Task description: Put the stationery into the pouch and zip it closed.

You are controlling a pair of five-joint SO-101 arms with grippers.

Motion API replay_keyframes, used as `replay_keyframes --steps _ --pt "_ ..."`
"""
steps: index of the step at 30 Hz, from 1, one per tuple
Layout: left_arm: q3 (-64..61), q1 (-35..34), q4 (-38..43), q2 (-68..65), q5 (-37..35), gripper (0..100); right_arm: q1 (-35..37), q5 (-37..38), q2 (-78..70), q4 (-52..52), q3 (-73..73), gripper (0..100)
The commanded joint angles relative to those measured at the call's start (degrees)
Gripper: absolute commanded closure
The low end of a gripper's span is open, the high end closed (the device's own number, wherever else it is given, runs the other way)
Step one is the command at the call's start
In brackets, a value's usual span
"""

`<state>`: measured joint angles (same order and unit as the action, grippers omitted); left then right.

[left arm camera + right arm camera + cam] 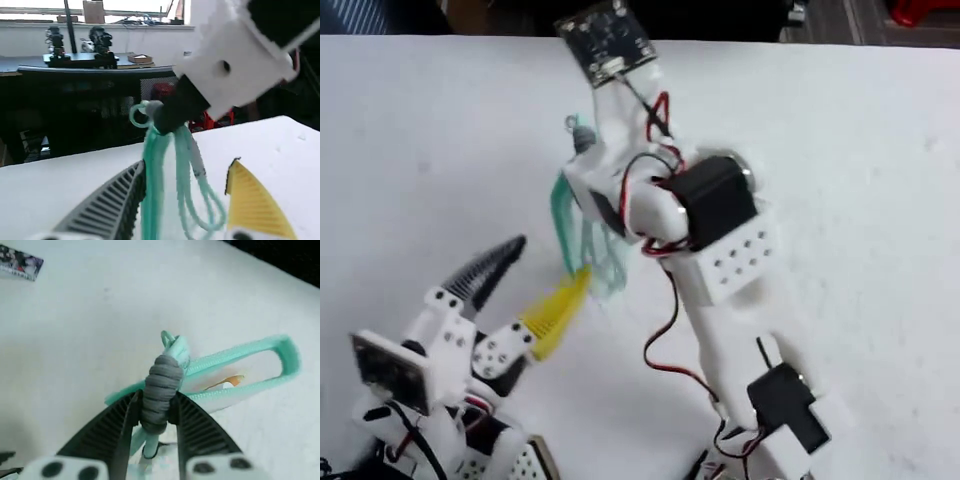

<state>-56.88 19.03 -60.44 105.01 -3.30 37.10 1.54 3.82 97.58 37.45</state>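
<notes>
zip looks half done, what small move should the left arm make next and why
Probably close the left gripper on the pouch hanging between its open fingers. The right gripper clamps the grey zip pull and the mouth is open, so the pouch likely needs bracing.

The table [860, 150] is bright and evenly lit from above, nearly washed out, with only faint shadows beside the arm [720, 300] and pouch [585, 240]. In the left wrist view, daylight enters through a window [40, 4], perhaps the main source. The room below it is dim.
</notes>
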Motion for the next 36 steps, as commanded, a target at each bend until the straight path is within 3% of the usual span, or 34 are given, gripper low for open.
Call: replay_keyframes --steps 1,5,11,16,20,30,36 --pt "2.2 -4.1 1.1 -0.2 -4.0 72 0.6 0.3 5.2 -1.4 -5.0 98.1" --pt "4.1 -4.0 -3.7 -0.2 -5.9 72 0.4 0.4 9.6 -4.4 -8.7 98.1" --pt "-2.1 -4.0 -7.2 -0.2 1.3 72 0.3 0.9 16.4 -4.8 -9.0 98.1" --pt "-12.4 -1.1 2.7 -0.2 1.8 71 0.4 4.8 17.3 -4.4 -8.9 98.1" --pt "-20.0 -3.7 12.0 -0.2 1.8 70 0.4 7.2 17.5 -1.1 -7.8 98.1" --pt "-23.6 -2.8 19.4 -0.3 1.8 70 0.2 14.9 17.9 0.1 -7.3 98.2" --pt "-26.3 -3.1 20.0 -0.3 1.8 70 -7.1 17.8 17.5 -1.9 -7.3 98.2"
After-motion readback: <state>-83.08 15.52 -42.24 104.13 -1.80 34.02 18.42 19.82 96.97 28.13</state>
